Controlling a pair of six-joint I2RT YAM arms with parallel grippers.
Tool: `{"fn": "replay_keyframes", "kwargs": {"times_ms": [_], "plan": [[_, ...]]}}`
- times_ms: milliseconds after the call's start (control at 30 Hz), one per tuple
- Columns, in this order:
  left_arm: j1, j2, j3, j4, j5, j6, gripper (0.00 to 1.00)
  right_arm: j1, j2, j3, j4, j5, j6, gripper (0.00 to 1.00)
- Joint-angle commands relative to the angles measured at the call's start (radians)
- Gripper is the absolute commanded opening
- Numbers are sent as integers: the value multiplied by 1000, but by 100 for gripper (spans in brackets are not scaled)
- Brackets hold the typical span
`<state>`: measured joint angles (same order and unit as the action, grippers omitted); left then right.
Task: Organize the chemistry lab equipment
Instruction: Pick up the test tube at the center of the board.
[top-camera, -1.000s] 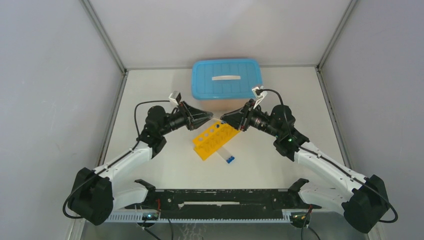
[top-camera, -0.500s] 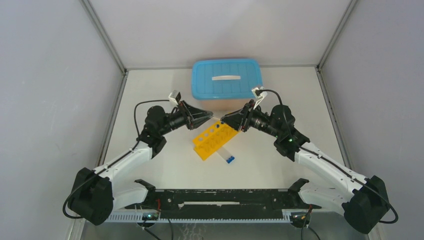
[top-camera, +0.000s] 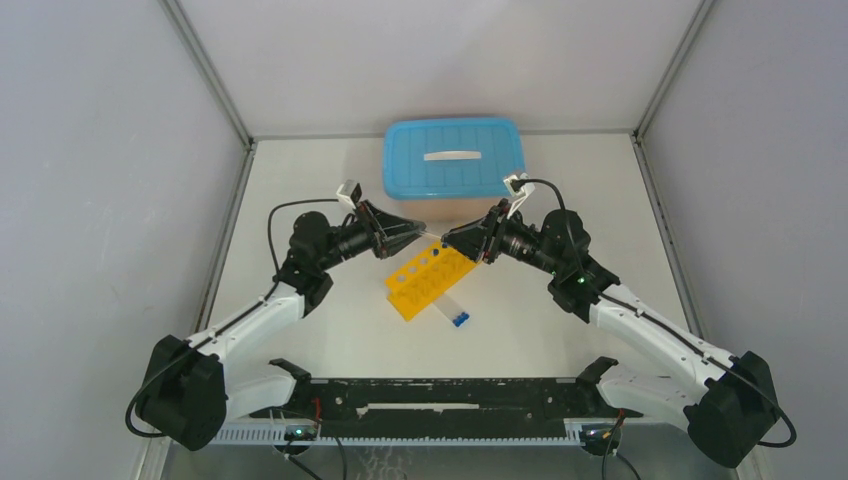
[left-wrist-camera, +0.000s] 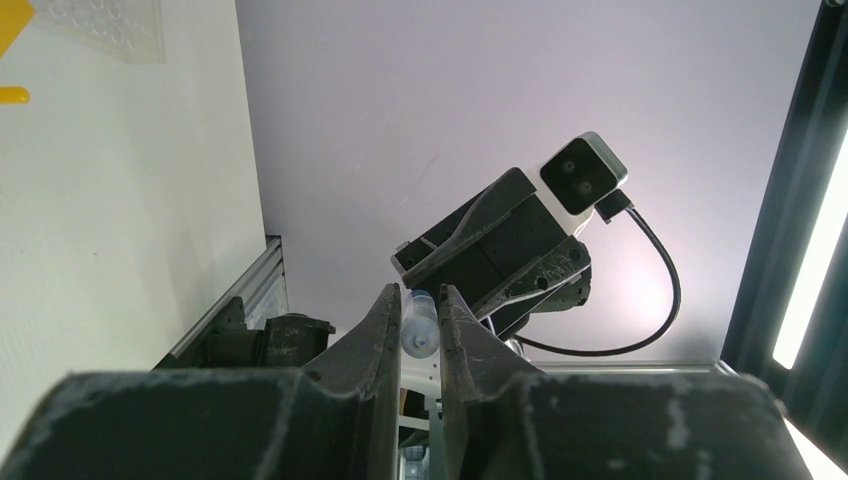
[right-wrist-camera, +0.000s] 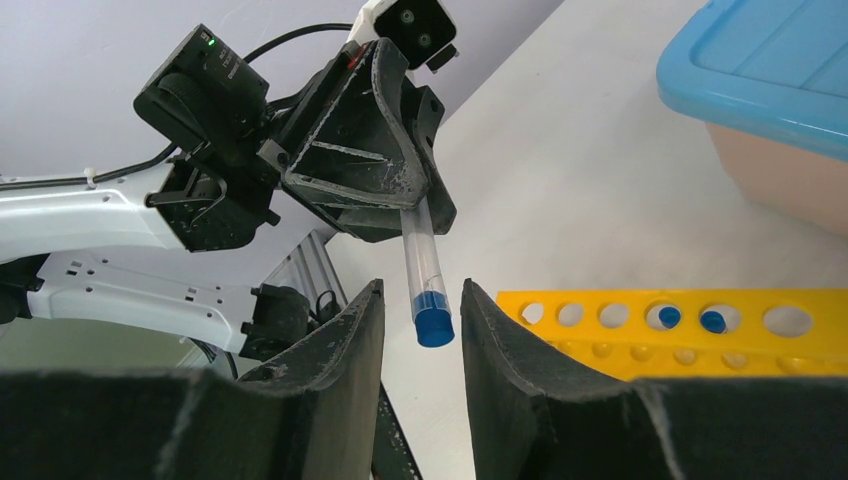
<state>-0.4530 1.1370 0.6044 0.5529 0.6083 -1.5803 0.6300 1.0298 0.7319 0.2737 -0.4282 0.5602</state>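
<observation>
Yellow plastic marks the rack (top-camera: 432, 278), set diagonally at the middle of the top view. Above its upper end the left gripper (top-camera: 413, 235) and right gripper (top-camera: 449, 238) are brought tip to tip, bridged by a blue-capped tube (top-camera: 431, 236). A clear, flat plastic piece with a blue end lies just beside the rack's lower edge. Against the earlier top views no change can be made out; both arms are posed alike.

Low in the left wrist view, the left fingers (left-wrist-camera: 385, 320) are pinched on the tube's clear end.

At the centre of the right wrist view the tube hangs cap down between the right fingers (right-wrist-camera: 370, 320), which are spread and not touching it. A clean handover is judged to need the right jaws closed squarely above the cap before the left grip is released. The tube would then be lowered upright into a free hole, beside the seated tubes (right-wrist-camera: 712, 321).
</observation>
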Motion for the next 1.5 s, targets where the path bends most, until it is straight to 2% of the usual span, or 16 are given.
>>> {"fn": "replay_keyframes", "kwargs": {"times_ms": [0, 1267, 1467], "plan": [[2, -17, 56, 51, 0, -10, 11, -4, 1, 27, 45, -7, -5, 41], [-1, 23, 64, 93, 15, -27, 11, -9, 33, 29, 81, -10, 12, 31], [-1, 27, 64, 94, 16, -27, 11, -10, 36, 29, 82, -7, 12, 25]]}}
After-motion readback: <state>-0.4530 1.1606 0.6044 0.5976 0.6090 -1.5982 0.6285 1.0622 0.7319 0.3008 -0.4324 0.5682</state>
